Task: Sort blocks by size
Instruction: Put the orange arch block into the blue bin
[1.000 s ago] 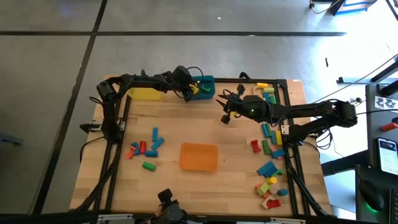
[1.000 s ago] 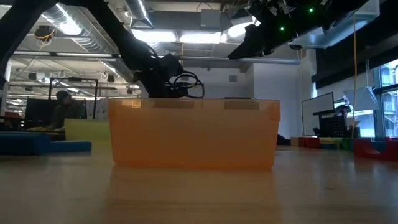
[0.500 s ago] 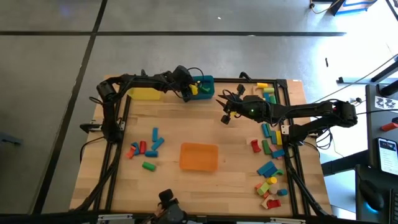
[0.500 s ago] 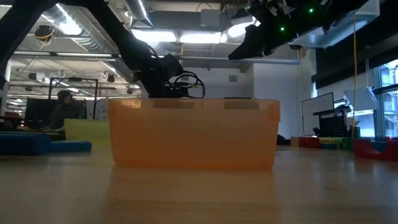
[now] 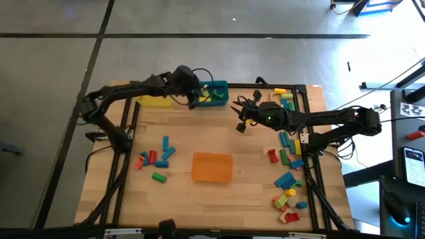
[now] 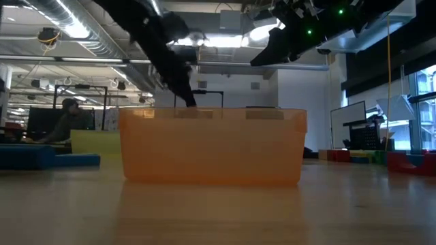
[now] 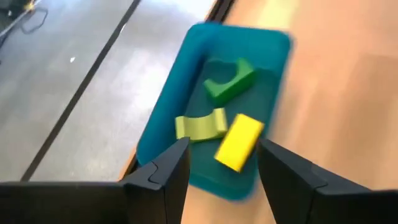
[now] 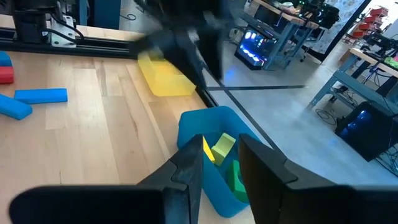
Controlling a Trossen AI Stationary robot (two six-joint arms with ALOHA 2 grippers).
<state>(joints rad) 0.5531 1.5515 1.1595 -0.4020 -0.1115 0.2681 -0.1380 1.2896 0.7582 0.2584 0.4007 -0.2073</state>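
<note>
Above the teal bin (image 5: 214,95) at the desk's (image 5: 199,133) far edge, the left gripper (image 5: 194,101) hangs with fingers spread and empty. Inside the bin lie a yellow block (image 7: 238,142), a pale green arch (image 7: 200,126) and a green arch (image 7: 230,81). Right of it, the right gripper (image 5: 240,126) hovers, fingers slightly parted, holding nothing.

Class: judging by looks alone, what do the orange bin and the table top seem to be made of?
Orange bin: probably plastic, smooth and translucent, since light glows through its walls. Table top: likely wood, pale with a matte finish; parallel plank lines and grain show.
</note>
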